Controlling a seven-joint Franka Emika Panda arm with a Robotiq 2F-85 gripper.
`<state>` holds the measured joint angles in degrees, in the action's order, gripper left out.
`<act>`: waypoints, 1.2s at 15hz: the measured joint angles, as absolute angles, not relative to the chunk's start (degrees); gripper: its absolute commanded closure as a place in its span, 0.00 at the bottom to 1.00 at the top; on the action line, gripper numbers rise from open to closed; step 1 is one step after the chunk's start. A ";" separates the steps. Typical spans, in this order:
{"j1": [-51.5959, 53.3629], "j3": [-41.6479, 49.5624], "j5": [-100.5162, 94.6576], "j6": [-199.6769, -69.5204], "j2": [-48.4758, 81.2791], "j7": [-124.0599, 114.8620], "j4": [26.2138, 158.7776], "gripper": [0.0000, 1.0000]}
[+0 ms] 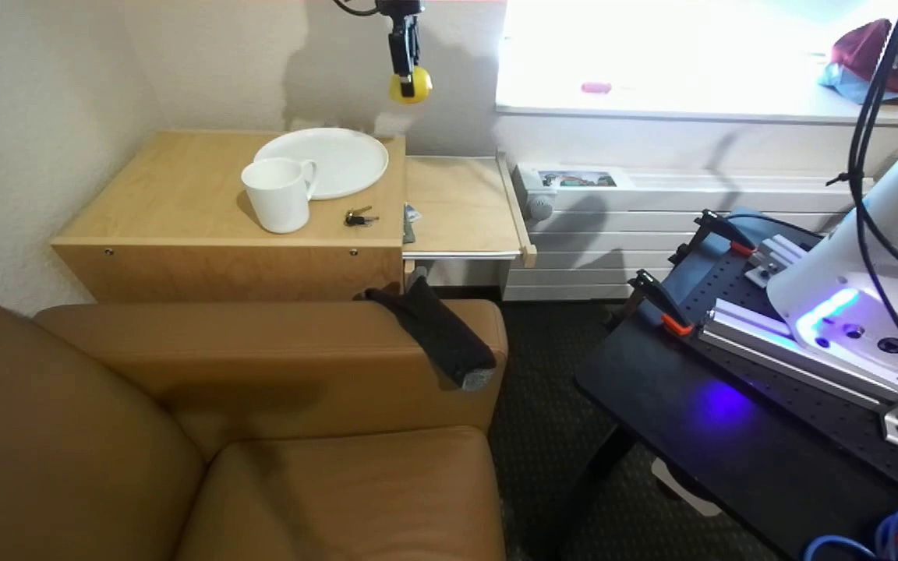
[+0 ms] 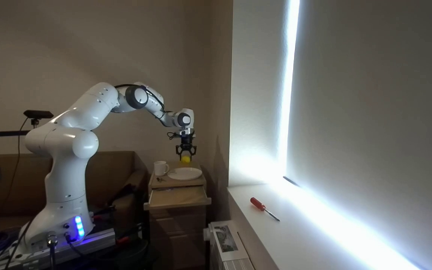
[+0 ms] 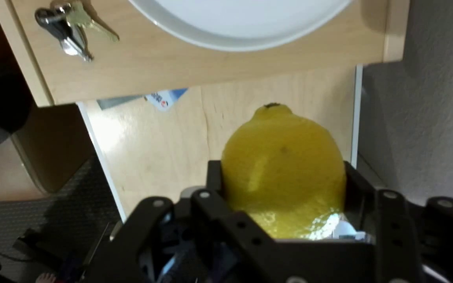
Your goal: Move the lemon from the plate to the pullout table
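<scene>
The tool (image 3: 284,181) was clamped on both sides of the lemon (image 3: 283,153), which hung in the air, clear of the plate (image 1: 344,160) on the counter (image 1: 176,195). Lifting looked done; the lemon seemed roughly over the pullout table (image 1: 461,206), leaving lowering and release.

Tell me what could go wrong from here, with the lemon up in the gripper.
The lemon hangs in the gripper, well clear of the pullout table; let go from there, it might bounce or roll off.
In an exterior view it appears roughly in line with the edge of the cabinet top, so lowering straight down might clip that edge.
A printed card lies at the pullout table's inner end, where the lemon could land on it.
</scene>
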<state>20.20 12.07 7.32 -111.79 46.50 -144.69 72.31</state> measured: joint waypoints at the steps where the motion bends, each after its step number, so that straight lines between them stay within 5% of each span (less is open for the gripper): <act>1: 18.32 11.35 7.23 -110.35 45.37 -144.65 73.95 0.55; 9: 7.08 8.83 8.41 -109.10 44.05 -144.83 86.34 0.55; 18: 6.32 5.74 8.01 -112.32 41.99 -142.28 93.46 0.55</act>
